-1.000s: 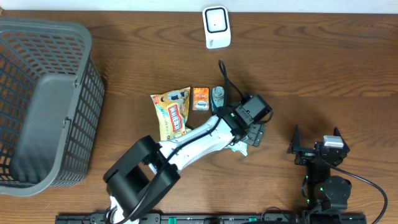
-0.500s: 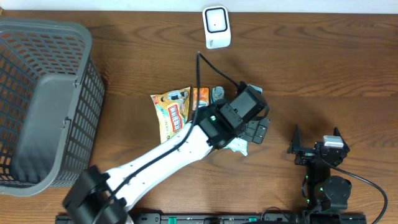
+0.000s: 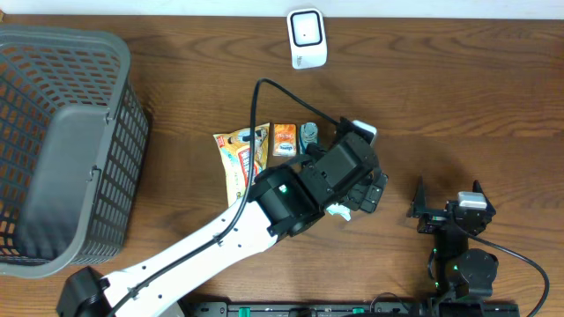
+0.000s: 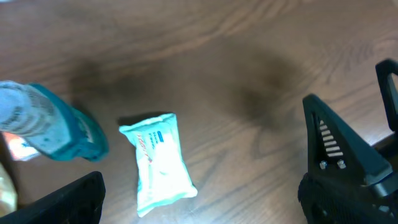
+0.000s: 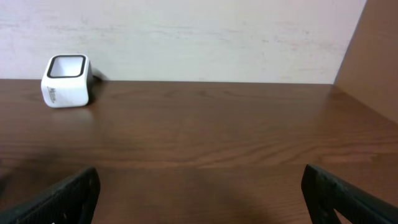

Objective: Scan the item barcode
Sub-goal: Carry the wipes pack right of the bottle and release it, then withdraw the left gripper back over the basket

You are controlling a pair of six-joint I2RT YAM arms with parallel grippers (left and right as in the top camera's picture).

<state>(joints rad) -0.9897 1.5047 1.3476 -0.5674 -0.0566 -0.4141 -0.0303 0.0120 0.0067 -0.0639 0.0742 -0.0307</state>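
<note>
With the left gripper (image 4: 202,186) spread wide and empty over the flat wipes packet (image 4: 158,163), which lies just beside the bottle (image 4: 56,130), an off-centre closure could slide the packet away or topple the bottle.

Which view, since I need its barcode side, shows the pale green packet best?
Left wrist: the pale green packet lies whole on the table. Overhead shows only a corner poking out under the left arm; right wrist shows none of it.
</note>
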